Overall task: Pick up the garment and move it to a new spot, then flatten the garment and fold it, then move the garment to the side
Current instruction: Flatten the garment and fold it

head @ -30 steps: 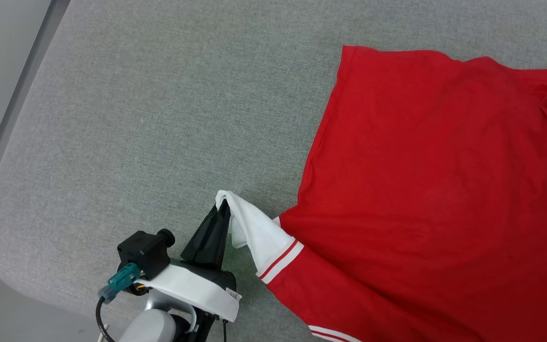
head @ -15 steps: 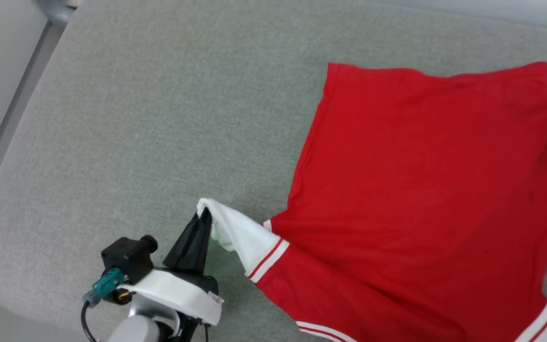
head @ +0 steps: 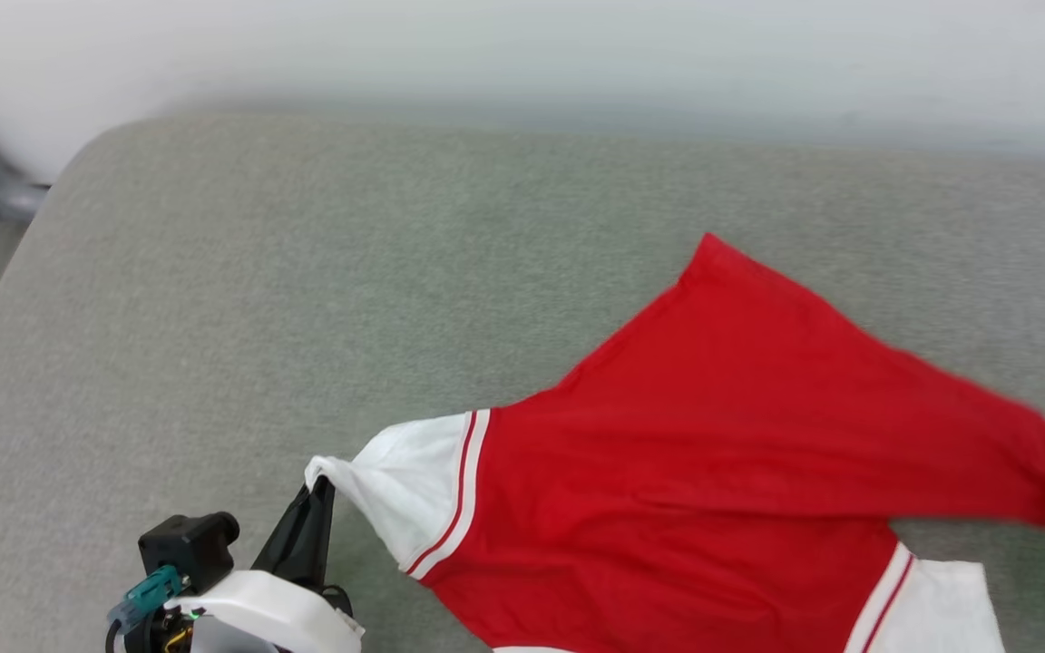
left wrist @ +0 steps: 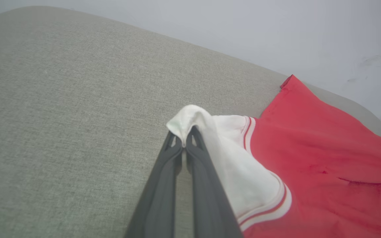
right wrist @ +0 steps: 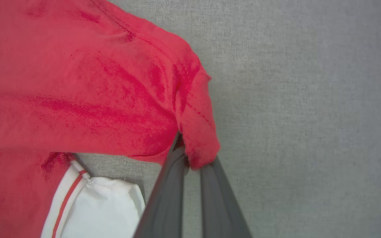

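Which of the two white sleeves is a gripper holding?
The left-hand sleeve, its tip pinched by the left gripper. The other sleeve lies loose on the grey cushion, ungripped.

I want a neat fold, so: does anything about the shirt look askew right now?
Yes. The garment is skewed, not flat: the right claw holds a red corner taut across the body, and the left claw pinches the bunched tip of a white sleeve. No damage shows.
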{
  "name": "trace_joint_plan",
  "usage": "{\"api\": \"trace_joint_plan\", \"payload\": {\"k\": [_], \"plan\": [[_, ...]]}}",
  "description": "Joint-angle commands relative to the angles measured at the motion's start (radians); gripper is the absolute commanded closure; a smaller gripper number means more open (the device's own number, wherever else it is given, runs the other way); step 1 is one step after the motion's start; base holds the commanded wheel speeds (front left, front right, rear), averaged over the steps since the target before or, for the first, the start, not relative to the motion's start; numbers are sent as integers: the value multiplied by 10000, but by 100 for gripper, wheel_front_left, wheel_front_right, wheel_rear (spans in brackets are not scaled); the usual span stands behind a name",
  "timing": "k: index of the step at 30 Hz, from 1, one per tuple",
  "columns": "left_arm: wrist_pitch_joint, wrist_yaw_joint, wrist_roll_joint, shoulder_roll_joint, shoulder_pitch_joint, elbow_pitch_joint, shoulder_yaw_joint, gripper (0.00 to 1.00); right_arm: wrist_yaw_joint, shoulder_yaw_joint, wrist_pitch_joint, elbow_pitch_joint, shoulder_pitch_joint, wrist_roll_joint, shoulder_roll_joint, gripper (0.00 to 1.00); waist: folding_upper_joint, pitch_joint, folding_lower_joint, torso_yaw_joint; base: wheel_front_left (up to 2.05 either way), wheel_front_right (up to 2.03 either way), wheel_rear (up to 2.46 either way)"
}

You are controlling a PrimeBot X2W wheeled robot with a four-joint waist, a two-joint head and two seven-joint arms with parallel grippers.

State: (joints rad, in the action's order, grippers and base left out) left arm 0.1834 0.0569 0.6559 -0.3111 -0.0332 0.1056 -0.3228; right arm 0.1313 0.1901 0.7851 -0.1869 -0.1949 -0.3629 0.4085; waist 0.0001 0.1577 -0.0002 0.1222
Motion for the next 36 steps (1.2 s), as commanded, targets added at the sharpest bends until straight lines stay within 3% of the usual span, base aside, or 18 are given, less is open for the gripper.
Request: {"api": "trace_joint_plan", "payload": {"k": [1,7,15,19,20,21,32,36], "plan": [[-18,40,17,-61,130,32,26,100,-11,134,-8,171,373,-3,-135,100,-1,-306,2,-337,0,0,0],[-237,125,202,-246,484,139,112,100,-11,952,-193,1202,3078,189,-1534,100,-1,-719,2,-861,0,0,0],[-439,141,261,-414,706,150,54,100,-11,1574,-216,1751,5005,416,-3087,100,-1,-931,2,-1043,0,0,0],[-448,176,289,-436,742,130,41,100,-11,1554,-367,1743,5529,238,-3484,100,-1,-937,2,-1091,0,0,0],[-447,188,289,-427,739,122,29,100,-11,1669,-601,1752,5497,144,-3512,77,-1,-932,2,-1103,0,0,0],[-453,189,291,-416,735,124,10,100,-11,1832,-860,1683,5449,157,-3524,0,-1,-930,2,-1112,0,0,0],[-411,230,265,-379,592,48,-94,100,-9,2117,-5615,1499,4116,156,-3589,0,-1,-1027,2,-1012,0,0,0],[-422,248,183,-362,426,-121,-143,100,-9,1859,-6414,1258,3464,448,-3527,0,-1,-881,2,-879,0,0,0]]}}
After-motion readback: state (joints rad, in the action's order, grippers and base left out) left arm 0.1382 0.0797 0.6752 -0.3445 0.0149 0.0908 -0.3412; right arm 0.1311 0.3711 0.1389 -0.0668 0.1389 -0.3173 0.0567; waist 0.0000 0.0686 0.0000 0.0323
